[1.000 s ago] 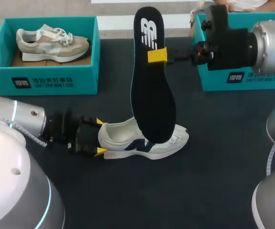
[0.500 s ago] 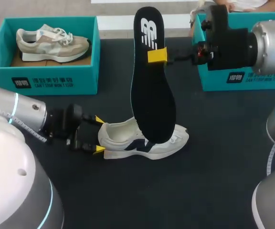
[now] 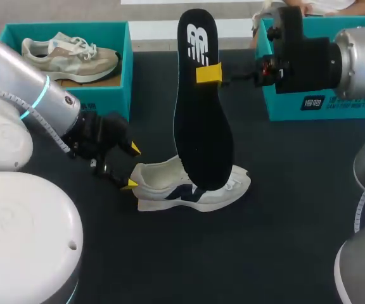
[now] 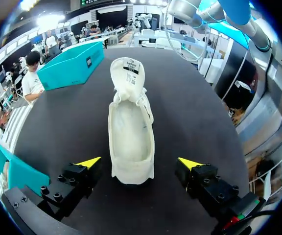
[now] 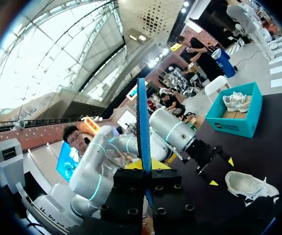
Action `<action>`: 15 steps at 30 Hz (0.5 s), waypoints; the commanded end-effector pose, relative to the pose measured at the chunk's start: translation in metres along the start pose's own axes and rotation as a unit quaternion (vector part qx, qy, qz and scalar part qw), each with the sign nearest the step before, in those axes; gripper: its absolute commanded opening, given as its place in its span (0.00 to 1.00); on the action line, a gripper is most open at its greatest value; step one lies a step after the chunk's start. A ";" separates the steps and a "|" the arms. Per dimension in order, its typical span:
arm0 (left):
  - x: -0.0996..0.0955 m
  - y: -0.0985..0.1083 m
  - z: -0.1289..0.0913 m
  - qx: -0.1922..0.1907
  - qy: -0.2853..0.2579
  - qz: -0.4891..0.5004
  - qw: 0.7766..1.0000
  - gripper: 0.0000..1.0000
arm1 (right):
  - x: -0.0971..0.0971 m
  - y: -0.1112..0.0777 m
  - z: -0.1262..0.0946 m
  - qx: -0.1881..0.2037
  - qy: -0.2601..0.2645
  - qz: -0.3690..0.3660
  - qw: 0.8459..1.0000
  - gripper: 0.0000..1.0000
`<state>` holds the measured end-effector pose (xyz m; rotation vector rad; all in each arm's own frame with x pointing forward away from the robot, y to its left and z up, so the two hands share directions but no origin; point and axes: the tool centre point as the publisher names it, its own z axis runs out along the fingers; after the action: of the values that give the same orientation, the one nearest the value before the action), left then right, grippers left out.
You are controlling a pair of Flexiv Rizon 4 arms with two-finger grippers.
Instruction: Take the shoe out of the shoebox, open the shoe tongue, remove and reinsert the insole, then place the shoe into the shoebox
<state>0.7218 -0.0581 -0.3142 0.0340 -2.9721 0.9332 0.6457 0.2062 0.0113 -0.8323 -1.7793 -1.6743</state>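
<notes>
Black insole (image 3: 198, 126) is clamped upright by the right gripper (image 3: 208, 73) at frame centre, over the white shoe (image 3: 170, 182) on the worktop (image 3: 265, 240). The left gripper (image 3: 132, 166) is spread empty behind its heel. Reinsertion is judged next.

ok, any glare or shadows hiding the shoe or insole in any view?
Head view: even light, white shoe and black insole stand out on the dark table. Left wrist view: shoe evenly lit between the open fingers, no glare. Right wrist view: bright backdrop backlights the edge-on insole.
</notes>
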 end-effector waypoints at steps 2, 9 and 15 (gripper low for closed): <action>0.000 -0.006 -0.003 -0.122 -0.002 -0.002 0.992 1.00 | 0.000 0.001 0.004 0.000 -0.001 0.001 1.000 0.00; 0.000 -0.006 -0.003 -0.122 -0.002 -0.002 0.992 1.00 | 0.000 0.001 0.004 0.000 -0.001 0.001 1.000 0.00; 0.001 -0.017 0.006 -0.194 -0.012 0.018 0.981 1.00 | 0.000 0.001 0.004 0.000 -0.001 0.001 1.000 0.00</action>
<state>0.7206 -0.0653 -0.3090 -0.0160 -3.0973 0.5639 0.6457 0.2063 0.0113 -0.8322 -1.7793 -1.6742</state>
